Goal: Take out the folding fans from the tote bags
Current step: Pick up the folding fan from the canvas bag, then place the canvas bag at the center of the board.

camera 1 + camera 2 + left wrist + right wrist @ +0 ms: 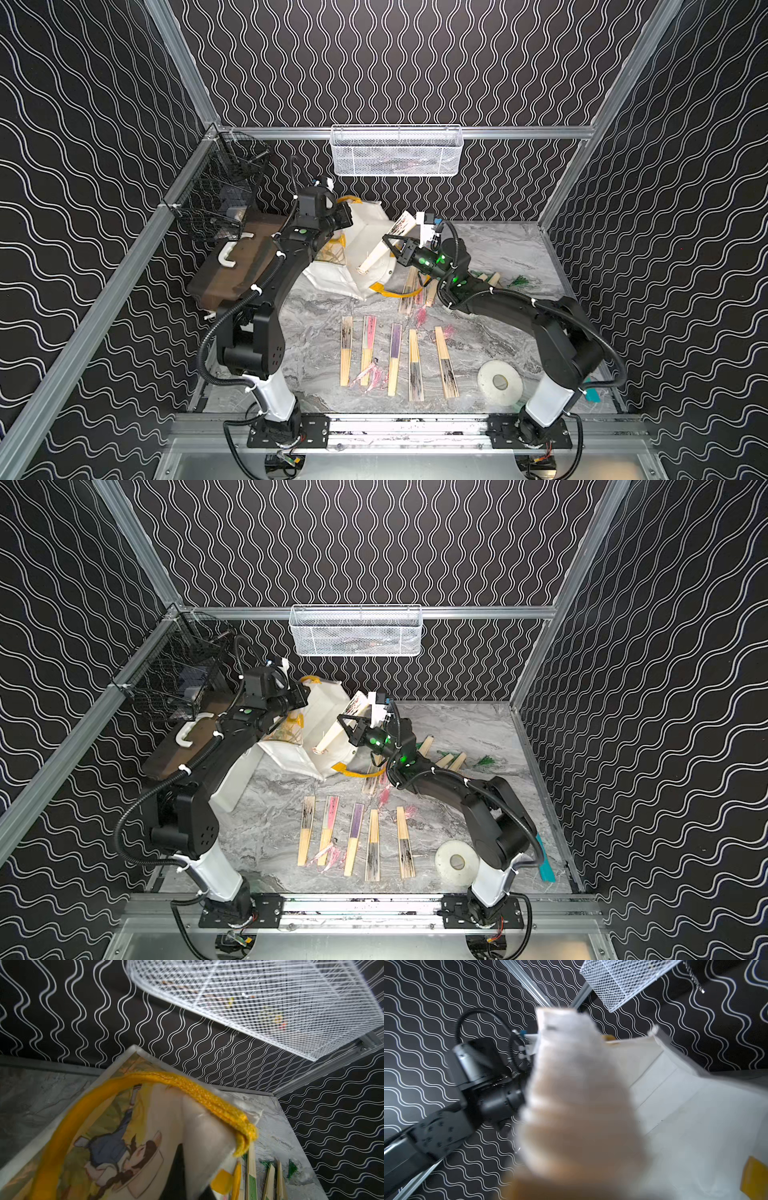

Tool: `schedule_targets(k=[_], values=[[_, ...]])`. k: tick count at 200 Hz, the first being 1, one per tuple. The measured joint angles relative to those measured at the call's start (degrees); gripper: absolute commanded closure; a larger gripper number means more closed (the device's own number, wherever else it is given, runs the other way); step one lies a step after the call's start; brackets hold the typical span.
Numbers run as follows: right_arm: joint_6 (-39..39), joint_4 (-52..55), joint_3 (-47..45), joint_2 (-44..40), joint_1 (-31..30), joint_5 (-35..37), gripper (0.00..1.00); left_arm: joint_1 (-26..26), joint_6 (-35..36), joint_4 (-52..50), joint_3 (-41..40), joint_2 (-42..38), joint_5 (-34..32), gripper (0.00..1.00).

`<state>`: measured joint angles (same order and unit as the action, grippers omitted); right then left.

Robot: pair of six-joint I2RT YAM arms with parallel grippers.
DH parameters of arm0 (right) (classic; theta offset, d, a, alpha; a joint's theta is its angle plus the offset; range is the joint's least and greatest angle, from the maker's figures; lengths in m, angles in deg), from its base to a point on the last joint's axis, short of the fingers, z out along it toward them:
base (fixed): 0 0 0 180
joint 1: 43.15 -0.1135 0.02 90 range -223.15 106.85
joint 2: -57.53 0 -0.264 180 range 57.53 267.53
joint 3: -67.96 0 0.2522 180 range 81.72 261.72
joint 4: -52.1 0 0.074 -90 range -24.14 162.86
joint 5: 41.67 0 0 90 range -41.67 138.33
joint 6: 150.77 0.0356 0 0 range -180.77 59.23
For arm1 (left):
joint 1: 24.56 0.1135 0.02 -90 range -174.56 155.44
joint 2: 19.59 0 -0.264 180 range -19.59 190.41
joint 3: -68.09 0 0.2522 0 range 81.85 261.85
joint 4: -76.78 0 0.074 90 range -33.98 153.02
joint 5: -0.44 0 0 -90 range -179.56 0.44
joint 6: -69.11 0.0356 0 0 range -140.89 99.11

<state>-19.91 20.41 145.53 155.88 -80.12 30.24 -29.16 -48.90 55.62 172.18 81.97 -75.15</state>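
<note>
The white tote bag (368,226) lies tipped over with its open mouth facing the right gripper (390,245), whose jaws are clamped on a black-and-white folding fan (374,258) slanting across that mouth. The left gripper (345,214) is closed on the tote bag's far rim, by a yellow handle (187,1088). Five more fans (395,357) lie in a row in front of the tote bag, with several others (409,291) just beside its mouth.

Front-row folding fans (394,359): five
Fan at tote mouth (375,254): one
Fans beside right arm (409,289): several, partly hidden
Tote bags (365,226): two
Wire baskets (395,151): two
</note>
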Motion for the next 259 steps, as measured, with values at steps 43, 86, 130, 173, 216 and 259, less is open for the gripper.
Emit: schedule_targets(k=[43, 86, 130, 173, 216, 259], values=[[-3.34, 7.85, -3.72, -9.35, 0.2, 1.38, 0.88, 2.16, -7.58, 0.28, 0.37, 1.29, 6.97, 1.0], [-6.23, 15.45, -5.53, -17.57, 1.73, 4.96, 0.88, 2.12, -14.21, 2.69, -0.13, -0.85, 8.9, 1.0], [-7.72, 22.25, -7.98, -24.33, 3.17, 8.48, 0.87, 1.95, -23.26, 9.86, -3.43, -3.3, 7.54, 1.0], [-8.96, 26.86, -8.5, -28.74, 4.11, 11.43, 0.86, -0.11, -37.75, 18.84, -8.31, -3.3, 6.34, 1.0], [-9.01, 29.2, -8.48, -29.2, 4.76, 11.74, 0.87, -0.5, -54.93, 31.8, -12.35, -0.52, 5.75, 1.0], [-8.96, 30.47, -8.37, -28.98, 5.35, 11.67, 0.86, -2.01, -64.41, 37.73, -14.08, -0.98, 1.9, 1.0]])
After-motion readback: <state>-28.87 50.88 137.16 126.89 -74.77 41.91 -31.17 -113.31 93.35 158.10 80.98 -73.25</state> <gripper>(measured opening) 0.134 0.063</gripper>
